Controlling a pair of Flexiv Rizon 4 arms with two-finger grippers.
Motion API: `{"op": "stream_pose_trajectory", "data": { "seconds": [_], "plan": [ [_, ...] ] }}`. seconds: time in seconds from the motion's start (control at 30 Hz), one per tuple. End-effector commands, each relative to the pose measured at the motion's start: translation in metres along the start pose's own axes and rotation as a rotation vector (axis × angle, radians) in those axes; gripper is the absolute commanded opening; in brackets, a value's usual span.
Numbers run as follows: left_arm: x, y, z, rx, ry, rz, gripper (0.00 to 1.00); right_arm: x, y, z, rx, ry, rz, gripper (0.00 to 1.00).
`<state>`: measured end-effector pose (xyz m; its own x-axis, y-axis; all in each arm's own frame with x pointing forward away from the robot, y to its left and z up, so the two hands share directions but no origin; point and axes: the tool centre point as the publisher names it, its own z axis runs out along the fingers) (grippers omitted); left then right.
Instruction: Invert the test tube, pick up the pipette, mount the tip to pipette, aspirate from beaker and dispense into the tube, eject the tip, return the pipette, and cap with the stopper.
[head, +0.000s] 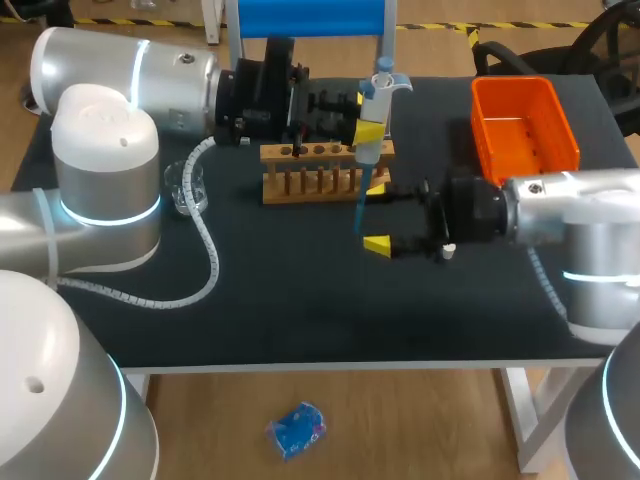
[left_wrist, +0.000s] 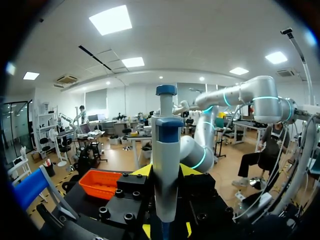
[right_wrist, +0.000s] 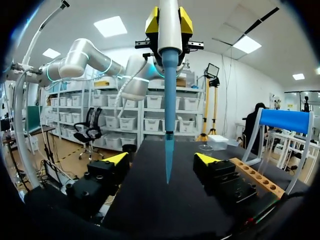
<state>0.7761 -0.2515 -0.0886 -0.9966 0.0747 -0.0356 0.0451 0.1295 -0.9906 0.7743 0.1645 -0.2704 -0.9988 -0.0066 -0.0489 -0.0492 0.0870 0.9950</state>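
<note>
Containers: clear beaker (head: 186, 186) on the counter (head: 300, 300), left of the wooden rack (head: 325, 172); its contents cannot be told. Orange bin (head: 522, 125) at far right. The rack shows a row of holes along its top; what they hold cannot be told.

Pipette (head: 379, 88): pale body, blue plunger knob on top, long blue tip (head: 360, 205) mounted below. Long axis vertical, knob up, tip pointing straight down.

Location: held above the rack's right end, with the tip's end hanging well above the counter on the rack's near side.

Left arm (head: 120, 70): jaws clenched on the pipette body, yellow tips on either side.

Right arm (head: 570, 215): jaws released, spread wide and well above the counter. The tip hangs between them, touching neither.
</note>
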Motion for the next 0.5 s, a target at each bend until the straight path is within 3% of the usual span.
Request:
{"op": "stream_pose_trajectory", "data": {
  "seconds": [0.03, 0.23, 0.5],
  "plan": [
    [0.0, 0.0, 0.0, 0.001, 0.001, 0.001, 0.0, 0.001, 0.007, -0.022, 0.036, 0.058, -0.001, 1.0],
    [-0.008, 0.002, -0.012, -0.014, 0.013, 0.033, 0.0, 0.0, 0.012, -0.041, 0.113, 0.091, 0.004, 1.0],
    [-0.023, 0.009, -0.066, -0.03, -0.049, 0.086, 0.0, 0.001, 0.014, -0.043, 0.138, 0.123, 0.0, 1.0]
  ]
}}
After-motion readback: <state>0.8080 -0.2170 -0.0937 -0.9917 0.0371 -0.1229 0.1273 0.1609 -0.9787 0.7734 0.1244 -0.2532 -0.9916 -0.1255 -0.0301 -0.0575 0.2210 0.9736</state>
